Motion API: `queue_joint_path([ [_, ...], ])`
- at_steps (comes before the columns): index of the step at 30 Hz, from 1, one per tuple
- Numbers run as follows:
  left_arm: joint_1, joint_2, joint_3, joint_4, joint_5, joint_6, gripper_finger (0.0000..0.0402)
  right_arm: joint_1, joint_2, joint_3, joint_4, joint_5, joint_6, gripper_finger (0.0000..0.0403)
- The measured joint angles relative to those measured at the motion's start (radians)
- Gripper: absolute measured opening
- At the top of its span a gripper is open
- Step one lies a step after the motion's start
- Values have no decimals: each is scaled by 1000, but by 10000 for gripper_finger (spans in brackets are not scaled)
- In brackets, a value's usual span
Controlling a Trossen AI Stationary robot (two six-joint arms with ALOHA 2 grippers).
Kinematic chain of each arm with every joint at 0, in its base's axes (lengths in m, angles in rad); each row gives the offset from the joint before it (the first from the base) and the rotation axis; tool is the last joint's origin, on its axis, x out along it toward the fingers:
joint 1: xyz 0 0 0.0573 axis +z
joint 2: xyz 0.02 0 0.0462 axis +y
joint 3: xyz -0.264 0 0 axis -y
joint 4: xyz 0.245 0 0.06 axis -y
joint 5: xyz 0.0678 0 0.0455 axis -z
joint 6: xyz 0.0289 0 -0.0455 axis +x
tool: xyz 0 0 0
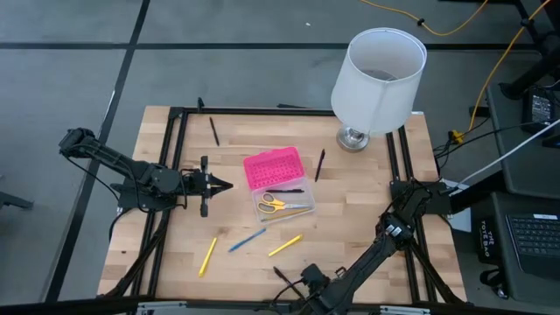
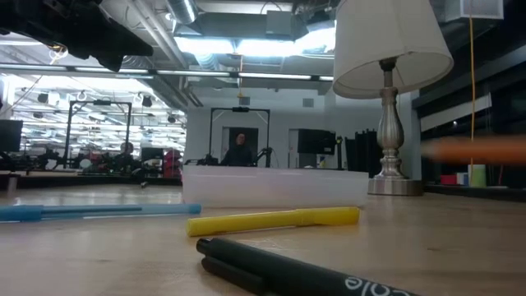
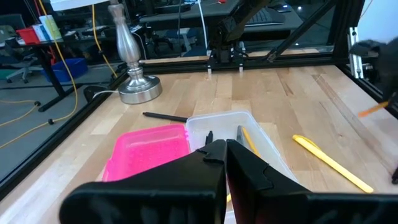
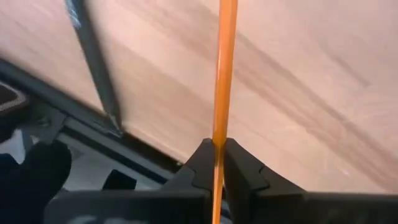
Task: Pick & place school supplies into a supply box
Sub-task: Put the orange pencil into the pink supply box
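Note:
The supply box lies open mid-table: pink lid (image 1: 273,168) and clear base (image 1: 283,206), which holds yellow-handled scissors (image 1: 272,204), a black pen and a tan pencil. My left gripper (image 1: 219,184) (image 3: 225,152) hovers shut just left of the box. My right gripper (image 4: 217,152) is at the near edge (image 1: 304,282), shut on an orange pencil (image 4: 224,68). On the table lie two yellow pens (image 1: 207,255) (image 1: 285,245), a blue pen (image 1: 248,240) and three black pens (image 1: 213,131) (image 1: 320,164) (image 1: 282,276). My right gripper pinches the orange pencil's shaft (image 4: 219,134) between its two fingertips. The pencil runs on past the fingertips over the wood, and it shows as an orange streak above table height in the low view (image 2: 477,148). Which end it has I cannot tell.
A white-shaded lamp (image 1: 376,79) stands at the far right corner. Black frame bars (image 1: 175,157) run along the table's left, far and right sides. A black pen (image 4: 93,68) lies by the near frame bar under my right gripper. Bare wood lies between the box and the loose pens.

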Motion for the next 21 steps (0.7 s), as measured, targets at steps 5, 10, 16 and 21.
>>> queue_joint_path([
  [5,0,0,0,0,0,-2,6,-8,-15,38,-101,51,-90,22],
  [10,0,0,0,0,10,-37,6,-37,-67,30,-118,98,-255,23],
  [16,0,0,0,-2,64,-52,6,-90,-133,30,-122,172,-500,23],
  [21,0,0,0,-3,87,-53,6,-130,-181,30,-121,260,-664,25],
])
